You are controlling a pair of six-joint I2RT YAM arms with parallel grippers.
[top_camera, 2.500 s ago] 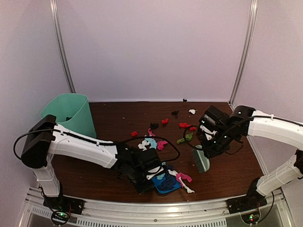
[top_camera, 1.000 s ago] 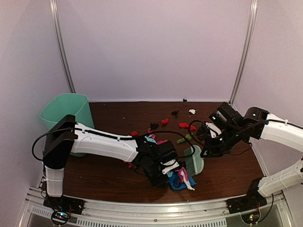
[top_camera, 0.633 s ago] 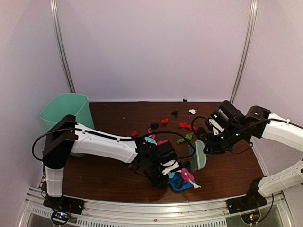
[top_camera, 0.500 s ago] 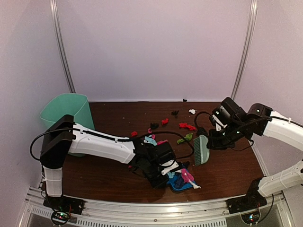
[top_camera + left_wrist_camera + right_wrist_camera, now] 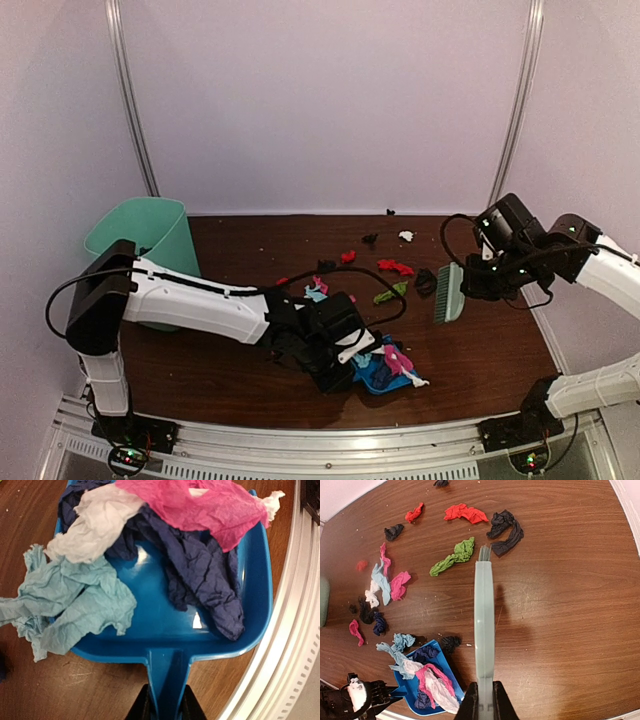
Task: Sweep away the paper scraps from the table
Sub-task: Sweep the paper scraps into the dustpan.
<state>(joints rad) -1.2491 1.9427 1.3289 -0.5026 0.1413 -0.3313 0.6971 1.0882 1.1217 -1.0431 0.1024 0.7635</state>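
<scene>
Paper scraps (image 5: pixel 454 558) lie scattered across the desk (image 5: pixel 560 605), some heaped in the blue dustpan (image 5: pixel 160 625) that the left fingers (image 5: pixel 144 710) clamp by its handle, mouth facing away from the fingers. Right fingers (image 5: pixel 471 702) clench the brush (image 5: pixel 484 610), bristles beside the far scraps, apparently to drag them in.

**Left arm** (image 5: pixel 190 300): your base sits at the near-left corner. A short link rises from it to a black shoulder block. From there the long white link runs low and to the right, ending in a black wrist tipped downward.

**Left gripper** (image 5: pixel 167 707): your jaws are nearly closed and clamp the handle of the dustpan (image 5: pixel 165 630), one finger on each side.

**Right arm** (image 5: pixel 610 270): your base sits at the near-right corner. The lower link climbs toward the right edge of the top view, and the forearm folds back to the left and is held high.

**Right gripper** (image 5: pixel 484 702): your jaws are nearly closed and pinch the handle of the brush (image 5: pixel 484 620), which extends straight out from the fingers.
</scene>
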